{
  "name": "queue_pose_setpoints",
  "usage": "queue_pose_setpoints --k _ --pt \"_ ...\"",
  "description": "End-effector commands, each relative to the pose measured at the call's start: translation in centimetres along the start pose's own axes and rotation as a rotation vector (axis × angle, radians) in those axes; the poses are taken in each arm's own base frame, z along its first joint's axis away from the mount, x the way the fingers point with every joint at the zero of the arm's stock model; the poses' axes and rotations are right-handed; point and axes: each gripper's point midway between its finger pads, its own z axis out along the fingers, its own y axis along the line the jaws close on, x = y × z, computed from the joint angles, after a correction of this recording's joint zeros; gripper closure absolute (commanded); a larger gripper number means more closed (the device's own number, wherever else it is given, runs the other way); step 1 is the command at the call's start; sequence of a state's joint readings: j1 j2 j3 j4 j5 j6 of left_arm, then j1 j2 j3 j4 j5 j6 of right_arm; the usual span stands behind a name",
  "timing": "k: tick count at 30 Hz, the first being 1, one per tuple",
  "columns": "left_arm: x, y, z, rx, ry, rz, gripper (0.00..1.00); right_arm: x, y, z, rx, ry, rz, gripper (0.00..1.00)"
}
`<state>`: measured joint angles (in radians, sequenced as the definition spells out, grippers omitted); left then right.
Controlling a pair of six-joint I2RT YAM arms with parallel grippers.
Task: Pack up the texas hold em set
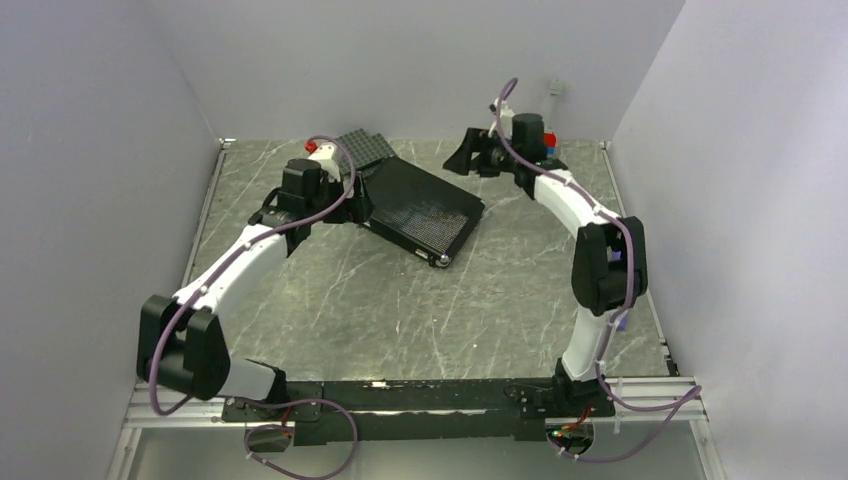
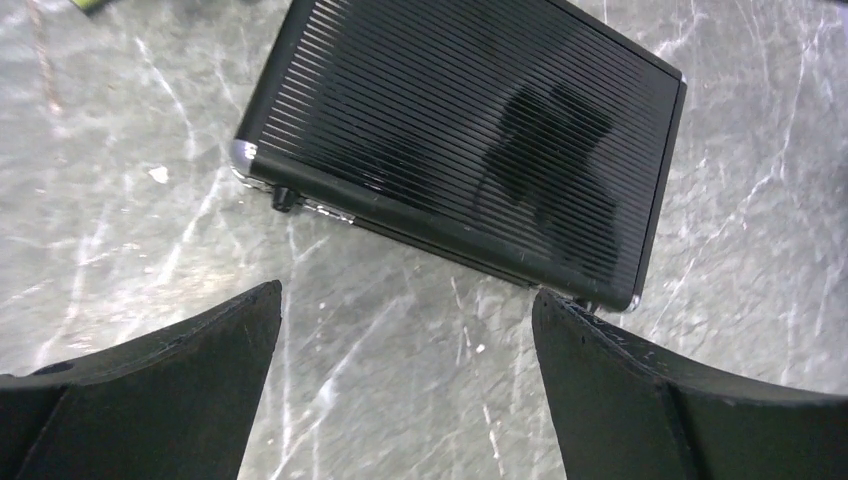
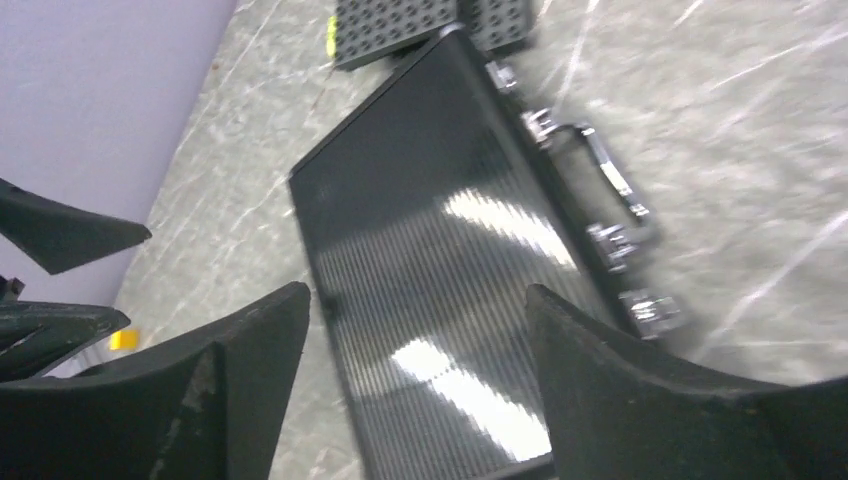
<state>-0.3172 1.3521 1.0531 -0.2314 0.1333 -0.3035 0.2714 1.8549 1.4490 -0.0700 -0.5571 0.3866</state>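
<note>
Black case [image 1: 420,205] lies shut on the counter [image 1: 400,310], packing seemingly done; latches [image 3: 650,308] too blurred to judge. Left tool [image 2: 405,300] and right tool [image 3: 420,295] hover beside it, spread apart.

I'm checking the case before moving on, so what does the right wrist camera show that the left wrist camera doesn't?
Only the right wrist: the silver handle and latches, plus studded baseplates. Only the left wrist: a plain side with a silver corner. Both: the closed black briefcase on the marble table; left gripper and right gripper open.
</note>
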Motion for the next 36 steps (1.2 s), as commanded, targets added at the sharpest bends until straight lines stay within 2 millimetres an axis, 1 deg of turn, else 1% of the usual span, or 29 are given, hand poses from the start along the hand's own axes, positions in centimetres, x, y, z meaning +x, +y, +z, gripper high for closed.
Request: queue_pose_setpoints --k 1,3,5,7,8,9,11,14,16,17,20,21,24,28,33,36 --pt "-0.3 -1.2 3.5 0.073 0.002 -0.2 0.0 -1.1 -4.5 1.6 -0.06 0.021 -0.078 0.14" --pt "0.3 -1.5 5.3 0.096 0.031 -0.249 0.01 -0.6 -6.0 2.5 -0.081 0.046 -0.082 0.14" --pt "0.9 -1.5 6.7 0.105 0.062 -0.288 0.01 -0.1 -6.9 3.2 -0.11 0.058 -0.075 0.14" --pt "1.6 -1.4 8.1 0.112 0.076 -0.318 0.01 1.3 -7.6 3.8 -0.138 0.082 -0.073 0.14" --pt "2.2 -1.2 8.7 0.108 0.093 -0.335 0.01 1.9 -7.8 4.0 -0.151 0.09 -0.074 0.14" --pt "2.2 -1.1 9.3 0.113 0.089 -0.348 0.01 2.5 -7.9 4.2 -0.168 0.1 -0.073 0.14" --pt "3.0 -0.9 10.4 0.114 0.117 -0.366 0.01 3.8 -8.4 4.5 -0.187 0.119 -0.064 0.14" --pt "4.1 -0.7 11.7 0.132 0.151 -0.377 0.01 5.5 -8.1 4.7 -0.251 0.158 -0.046 0.16" --pt "4.7 -0.2 12.3 0.126 0.164 -0.376 0.01 6.4 -7.4 4.5 -0.308 0.183 -0.033 0.18" --pt "4.9 0.0 12.5 0.126 0.169 -0.377 0.02 7.2 -7.1 4.4 -0.329 0.199 -0.02 0.19" --pt "5.0 0.8 12.9 0.148 0.145 -0.386 0.02 9.4 -5.5 3.9 -0.389 0.255 -0.006 0.2" --pt "4.5 0.8 12.9 0.165 0.117 -0.381 0.03 10.5 -4.8 3.9 -0.401 0.285 -0.001 0.2" --pt "4.0 1.3 12.7 0.186 0.077 -0.37 0.03 13.5 -2.9 3.4 -0.438 0.361 0.001 0.21" --pt "3.1 1.1 12.7 0.223 0.051 -0.321 0.03 17.5 -0.6 2.8 -0.46 0.444 0.016 0.23" --pt "2.0 1.5 11.5 0.217 -0.004 -0.267 0.04 21.4 2.5 1.7 -0.457 0.525 0.033 0.25" --pt "1.6 1.7 10.7 0.219 -0.03 -0.253 0.04 23.1 4.9 0.9 -0.474 0.551 0.025 0.26"
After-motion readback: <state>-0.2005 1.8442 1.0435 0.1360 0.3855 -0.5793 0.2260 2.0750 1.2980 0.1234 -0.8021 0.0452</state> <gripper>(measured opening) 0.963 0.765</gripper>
